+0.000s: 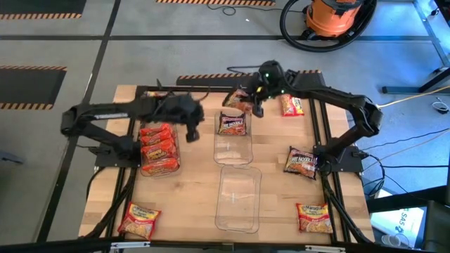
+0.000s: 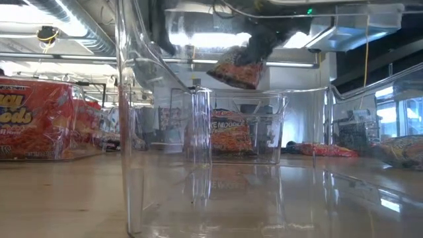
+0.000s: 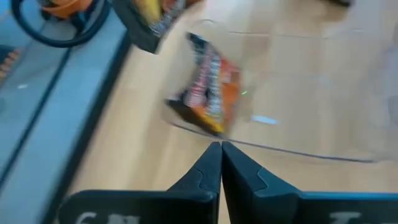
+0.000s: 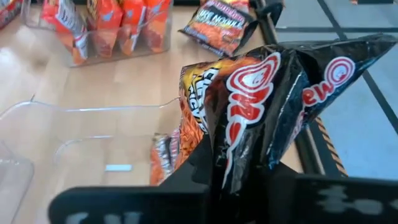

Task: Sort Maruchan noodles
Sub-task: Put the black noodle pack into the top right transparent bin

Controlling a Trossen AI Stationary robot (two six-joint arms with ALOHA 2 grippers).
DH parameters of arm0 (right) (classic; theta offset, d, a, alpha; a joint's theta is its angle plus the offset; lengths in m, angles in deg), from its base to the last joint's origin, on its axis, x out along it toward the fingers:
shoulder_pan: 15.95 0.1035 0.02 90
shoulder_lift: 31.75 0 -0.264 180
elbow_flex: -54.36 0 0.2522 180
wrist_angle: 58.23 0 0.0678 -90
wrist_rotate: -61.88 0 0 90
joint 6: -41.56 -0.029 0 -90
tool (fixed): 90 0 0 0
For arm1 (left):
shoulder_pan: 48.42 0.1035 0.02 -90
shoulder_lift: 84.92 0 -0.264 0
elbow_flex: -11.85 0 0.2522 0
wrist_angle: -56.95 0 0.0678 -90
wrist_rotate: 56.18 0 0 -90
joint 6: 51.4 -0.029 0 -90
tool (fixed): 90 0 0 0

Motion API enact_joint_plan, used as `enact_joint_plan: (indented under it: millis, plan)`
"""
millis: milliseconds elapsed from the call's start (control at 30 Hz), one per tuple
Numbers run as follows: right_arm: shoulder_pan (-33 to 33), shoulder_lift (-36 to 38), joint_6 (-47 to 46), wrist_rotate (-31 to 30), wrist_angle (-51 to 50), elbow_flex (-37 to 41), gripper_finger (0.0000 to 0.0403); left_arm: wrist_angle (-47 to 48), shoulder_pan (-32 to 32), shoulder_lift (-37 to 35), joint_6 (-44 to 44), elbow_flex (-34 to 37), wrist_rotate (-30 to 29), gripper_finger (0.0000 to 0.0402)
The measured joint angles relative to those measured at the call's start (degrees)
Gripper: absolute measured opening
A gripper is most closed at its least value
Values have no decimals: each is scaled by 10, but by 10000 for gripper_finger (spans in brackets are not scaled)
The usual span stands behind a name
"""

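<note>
My right gripper [image 1: 252, 104] is shut on a dark maroon noodle packet [image 4: 267, 106], held in the air over the far end of the middle clear bin [image 1: 233, 144]; the low view shows the packet [image 2: 236, 68] hanging well above the table. One dark packet [image 1: 232, 124] stands inside that bin, against its far wall. My left gripper [image 1: 193, 126] is shut and empty, hovering between the middle bin and the left bin [image 1: 159, 149], which holds several orange-red packets on edge. In the left wrist view its fingertips [image 3: 221, 148] are pressed together. My right gripper pinches one crumpled end of the dark packet [image 4: 245, 155] between its two fingers, coming from above. The packet covers the fingertips, so how far back it reaches is hidden. The packet is lifted clear and hangs tilted below the gripper [image 2: 258, 43], buckled along its length.
An empty clear bin [image 1: 238, 200] stands at the near middle. Loose packets lie on the table: a red and yellow one [image 1: 292, 105] at the far right, a dark one [image 1: 302, 162] at the right, and two yellow-red ones at the near right [image 1: 314, 217] and near left [image 1: 138, 219].
</note>
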Motion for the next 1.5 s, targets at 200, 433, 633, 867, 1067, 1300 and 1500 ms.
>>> enact_joint_plan:
  millis: [200,433,633,867,1067,1300,1500]
  plan:
    - [94,0,-26,-77,-31,0,17,-117,-80,-59,85,148,0,4]
    - [183,-44,-5,-168,-18,0,24,-204,-140,-65,96,225,0,4]
    - [198,-110,12,-197,-21,0,25,-237,-157,-65,92,244,-1,2]
    - [197,-170,32,-222,-14,0,25,-240,-157,-65,91,243,-3,7]
    - [197,-204,14,-221,-17,0,26,-241,-157,-65,91,243,-3,11]
    - [193,-209,-26,-220,-19,0,102,-252,-157,-65,90,243,2,11]
    - [193,-209,-28,-240,-29,-11,201,-260,-157,-65,90,243,10,12]
